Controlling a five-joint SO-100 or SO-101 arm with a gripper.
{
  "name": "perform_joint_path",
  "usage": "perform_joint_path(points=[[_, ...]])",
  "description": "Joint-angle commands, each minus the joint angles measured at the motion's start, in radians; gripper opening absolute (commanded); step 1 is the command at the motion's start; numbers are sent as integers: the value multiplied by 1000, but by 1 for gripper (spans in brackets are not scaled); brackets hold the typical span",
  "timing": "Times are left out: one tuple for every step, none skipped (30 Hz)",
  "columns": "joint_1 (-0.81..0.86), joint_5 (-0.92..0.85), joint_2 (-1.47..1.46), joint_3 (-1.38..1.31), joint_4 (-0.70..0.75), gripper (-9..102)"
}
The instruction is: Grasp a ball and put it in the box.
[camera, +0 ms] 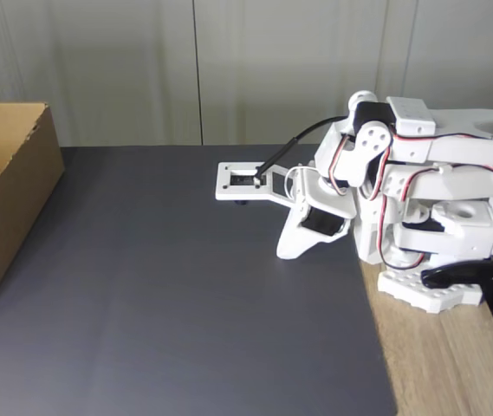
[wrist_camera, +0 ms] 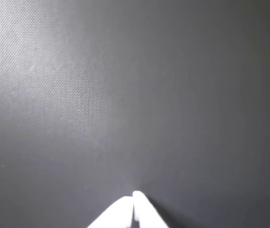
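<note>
Currently the gripper, fingers pressed together and holding nothing, rests folded low over the dark mat, well apart from the cardboard box; step undeterminable.

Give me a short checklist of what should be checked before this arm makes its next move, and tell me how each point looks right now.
1. Ball to grasp located: not ok; I see none on the dark mat.
2. Box ready to receive: ok; the cardboard box stands open-topped at the left edge of the fixed view.
3. Gripper empty: ok; in the wrist view the white fingertips meet with nothing between them.
4. Gripper open for a grasp: not ok; it is shut.
5. Arm posture: ok; it sits folded low beside its base.
6. Path from arm to box: ok; bare mat lies between them.
</note>
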Motion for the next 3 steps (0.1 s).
perform_joint_path(points=[[-8, -5, -8, 0, 14, 0], [-8, -5, -8, 0, 14, 0], [-8, -5, -8, 0, 14, 0]])
